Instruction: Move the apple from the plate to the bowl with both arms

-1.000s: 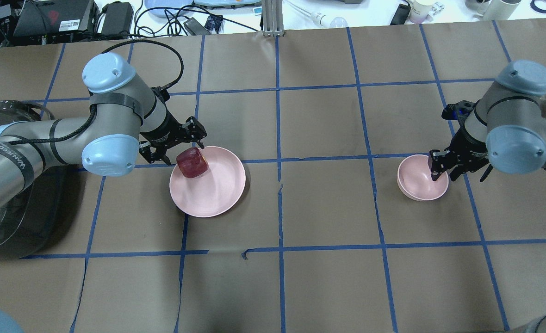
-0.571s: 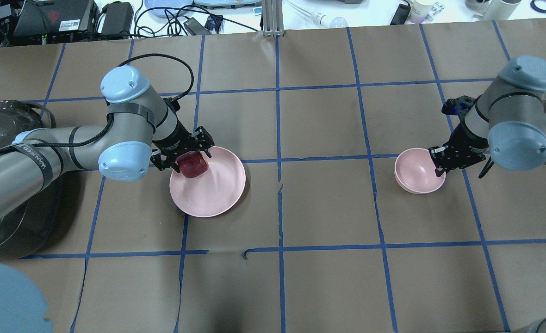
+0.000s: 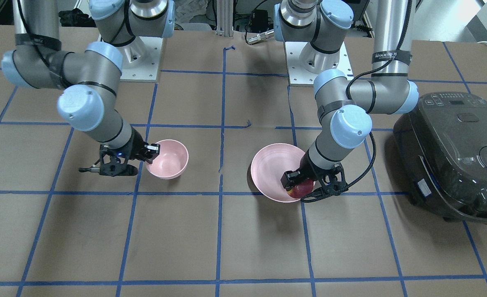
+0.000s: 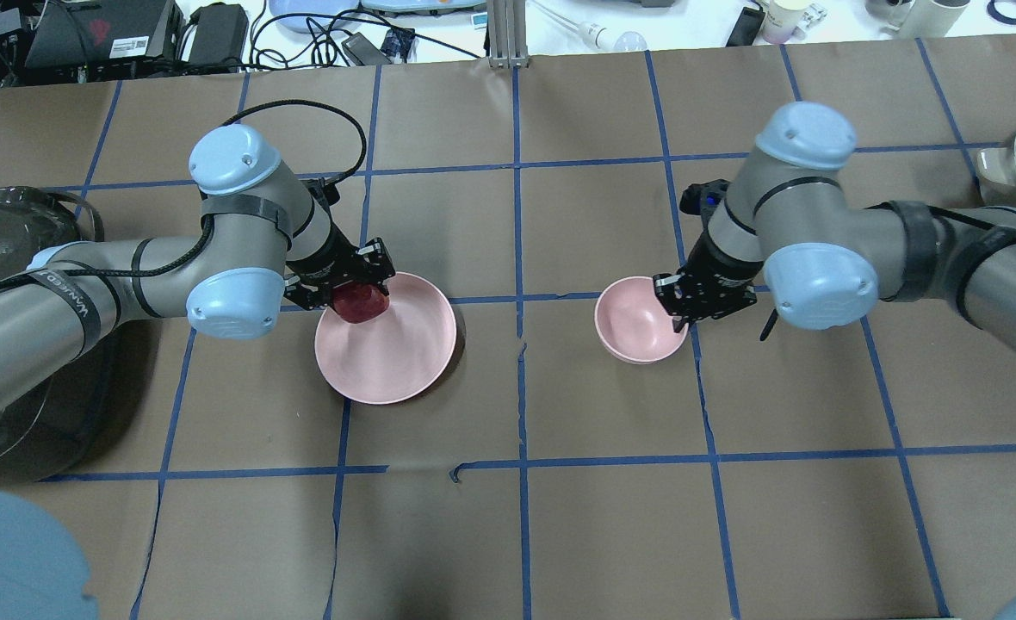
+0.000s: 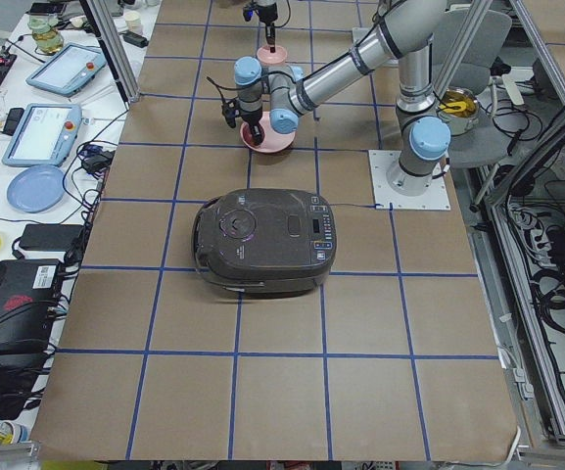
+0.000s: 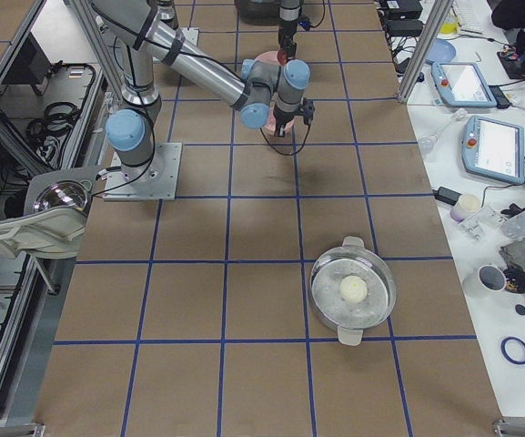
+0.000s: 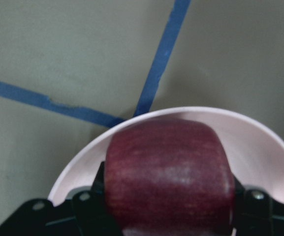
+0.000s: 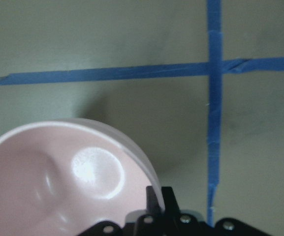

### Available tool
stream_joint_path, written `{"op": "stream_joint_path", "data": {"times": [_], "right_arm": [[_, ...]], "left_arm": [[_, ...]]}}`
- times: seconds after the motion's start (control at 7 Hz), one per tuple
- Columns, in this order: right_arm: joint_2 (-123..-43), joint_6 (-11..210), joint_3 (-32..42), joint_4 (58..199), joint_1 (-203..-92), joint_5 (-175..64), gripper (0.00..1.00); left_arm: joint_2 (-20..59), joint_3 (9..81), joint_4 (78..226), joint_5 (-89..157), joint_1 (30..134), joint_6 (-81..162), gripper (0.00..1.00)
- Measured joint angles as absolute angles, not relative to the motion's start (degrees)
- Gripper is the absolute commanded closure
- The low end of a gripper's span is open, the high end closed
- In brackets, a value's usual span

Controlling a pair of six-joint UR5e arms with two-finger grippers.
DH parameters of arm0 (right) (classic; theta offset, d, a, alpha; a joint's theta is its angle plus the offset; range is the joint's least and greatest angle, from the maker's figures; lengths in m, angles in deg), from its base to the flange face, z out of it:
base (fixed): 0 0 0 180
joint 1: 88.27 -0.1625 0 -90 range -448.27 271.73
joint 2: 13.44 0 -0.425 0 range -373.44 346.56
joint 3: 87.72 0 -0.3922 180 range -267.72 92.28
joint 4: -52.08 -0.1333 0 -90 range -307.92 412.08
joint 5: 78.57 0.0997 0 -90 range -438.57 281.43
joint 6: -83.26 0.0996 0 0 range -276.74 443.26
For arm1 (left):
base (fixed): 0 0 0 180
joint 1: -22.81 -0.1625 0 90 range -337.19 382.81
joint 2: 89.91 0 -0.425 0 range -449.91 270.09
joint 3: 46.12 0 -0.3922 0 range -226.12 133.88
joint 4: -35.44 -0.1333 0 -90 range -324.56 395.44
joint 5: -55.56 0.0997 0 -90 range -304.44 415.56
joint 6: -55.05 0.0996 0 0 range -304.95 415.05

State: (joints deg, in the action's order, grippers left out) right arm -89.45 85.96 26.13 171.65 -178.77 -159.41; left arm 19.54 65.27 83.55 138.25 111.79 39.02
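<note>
Both arms at work on the table [image 4: 611,525], which was covered in brown paper and ruled into squares with blue tape [image 4: 517,215].

Left arm: the left gripper [image 4: 346,289] was closed around the apple [image 4: 362,304], one finger pressed against each side of the fruit. The wrist view showed this best, with the dark red skin filling the space between the two black fingers [image 7: 89,205]. The apple sat over the plate [image 4: 405,370], at the plate's edge nearest the arm. I could not tell whether it rested on the plate or hung just above it. The plate lay flat over a crossing of two tape lines, on the robot's left half of the table.

Right arm: the right gripper [image 4: 678,312] was pinching the rim of the bowl [image 4: 631,324] on the side nearest its own arm. In the wrist view its fingers [image 8: 167,198] stood nearly together with the thin pink wall between them. The bowl was upright or nearly so, with its mouth open to the ceiling and nothing inside. It was near the middle of the table, just right of the centre tape line and apart from the plate. I could not tell whether it touched the paper.

Surroundings: a dark cooker [image 3: 450,152] with its lid shut stood beyond the left arm at the table's left end. A metal pot [image 6: 353,293] holding a pale round object stood at the right end, well apart from both arms.
</note>
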Motion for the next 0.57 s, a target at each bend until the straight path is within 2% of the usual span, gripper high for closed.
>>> {"op": "stream_joint_path", "data": {"times": [0.14,0.57], "right_arm": [[-89.3,88.8,26.3,171.9,-181.4,-159.6,0.01],[-89.4,90.2,24.8,171.7,-182.9,-163.8,0.00]], "left_arm": [[18.5,65.0,83.4,138.3,112.5,42.2,1.00],[15.7,62.4,84.8,138.5,118.2,47.8,1.00]]}}
